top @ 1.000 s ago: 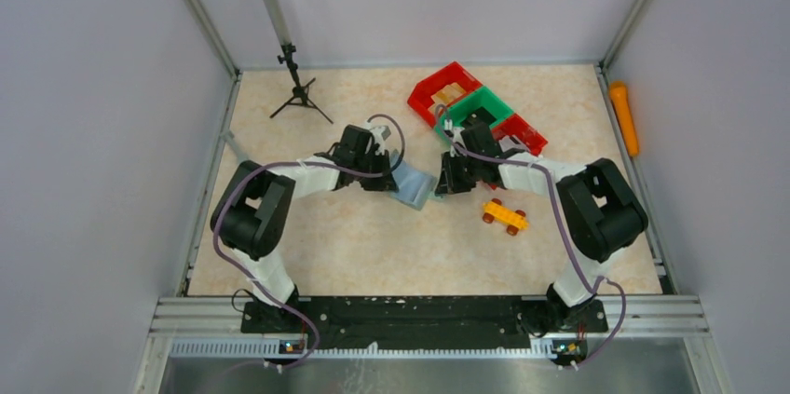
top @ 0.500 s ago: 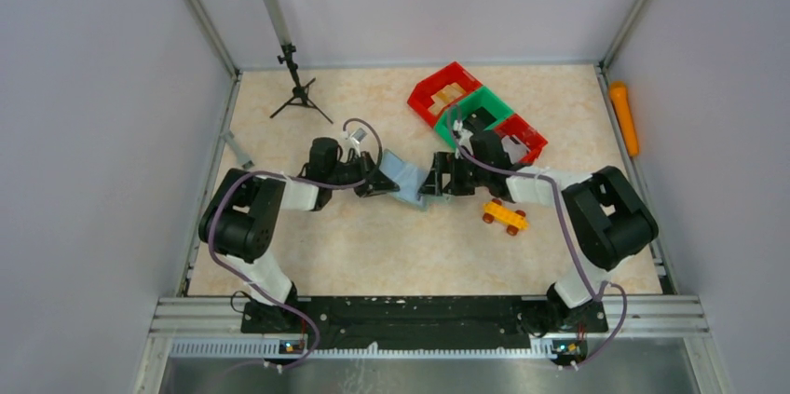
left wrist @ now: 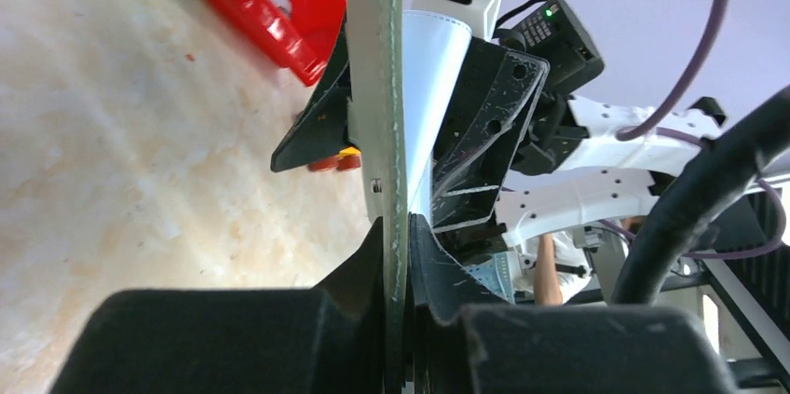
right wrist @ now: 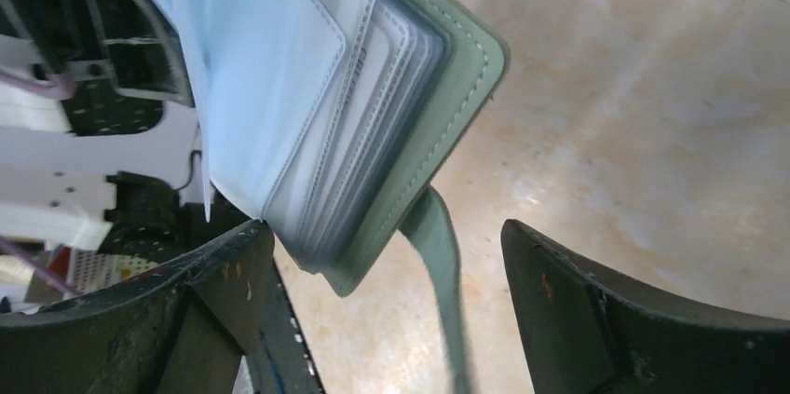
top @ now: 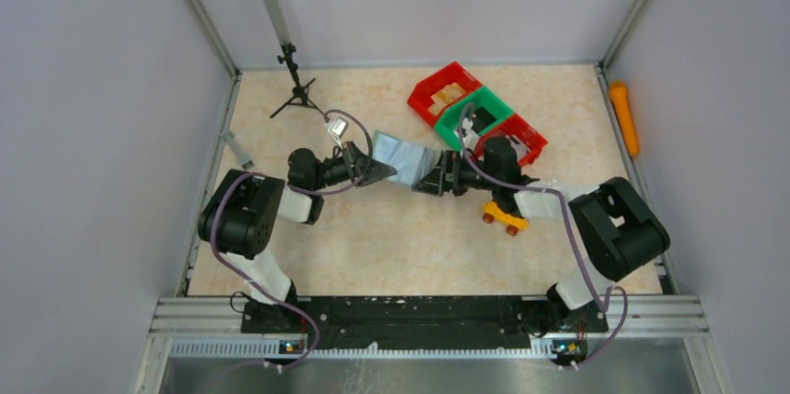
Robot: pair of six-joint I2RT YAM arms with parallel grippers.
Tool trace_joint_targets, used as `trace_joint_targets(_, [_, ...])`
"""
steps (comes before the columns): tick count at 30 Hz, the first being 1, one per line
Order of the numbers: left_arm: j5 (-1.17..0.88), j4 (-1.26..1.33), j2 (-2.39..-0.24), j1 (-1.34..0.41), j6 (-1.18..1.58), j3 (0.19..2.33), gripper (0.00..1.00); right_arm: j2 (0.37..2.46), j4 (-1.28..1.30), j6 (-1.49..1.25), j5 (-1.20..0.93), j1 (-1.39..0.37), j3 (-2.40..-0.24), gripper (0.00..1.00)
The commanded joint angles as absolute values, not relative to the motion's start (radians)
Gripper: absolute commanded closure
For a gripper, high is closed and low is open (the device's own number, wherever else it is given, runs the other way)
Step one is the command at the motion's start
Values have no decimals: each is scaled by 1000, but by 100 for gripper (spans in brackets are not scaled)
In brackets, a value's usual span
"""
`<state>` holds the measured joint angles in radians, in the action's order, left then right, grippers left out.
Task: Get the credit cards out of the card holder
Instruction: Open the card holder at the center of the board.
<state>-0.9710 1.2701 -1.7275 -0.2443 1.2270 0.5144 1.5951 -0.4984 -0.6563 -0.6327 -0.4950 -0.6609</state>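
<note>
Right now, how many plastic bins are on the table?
3, in a diagonal row at the far right: a red bin farthest back, a green bin in the middle, a second red bin nearest, partly hidden by the right arm.

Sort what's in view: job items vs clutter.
Job: card holder, held by left gripper; right gripper open around its corner; cards can be seen in its sleeves.
Clutter: bins, toy car, tripod, orange stick.

The card holder [right wrist: 447, 87] tab [right wrist: 445, 273] is blurred, cut off below.
</note>
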Motion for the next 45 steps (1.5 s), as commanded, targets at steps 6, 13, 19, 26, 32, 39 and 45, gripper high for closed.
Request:
trace_joint_targets(6, [-1006,1550,-1756,-242,1351,508,93,1483,-878,-747,-754,-488,-578,25])
trace_joint_targets(13, [-1001,1455,-1712,-242,1276,499,93,1438,-919,-746,-735,-488,-545,42])
trace_joint_targets(19, [-998,1421,-1692,-242,1249,496,93,1405,-926,-745,-706,-479,-522,47])
trace_joint_targets(26, [-1013,1512,-1702,-249,1294,495,92,1424,-910,-757,-698,-469,-534,62])
trace_joint_targets(32, [-1020,1563,-1719,-252,1325,497,92,1428,-915,-761,-701,-467,-534,67])
trace_joint_targets(39, [-1027,1554,-1715,-262,1315,502,92,1439,-918,-765,-717,-466,-542,69])
trace_joint_targets(45, [-1032,1540,-1708,-274,1301,506,92,1442,-910,-764,-719,-466,-546,72])
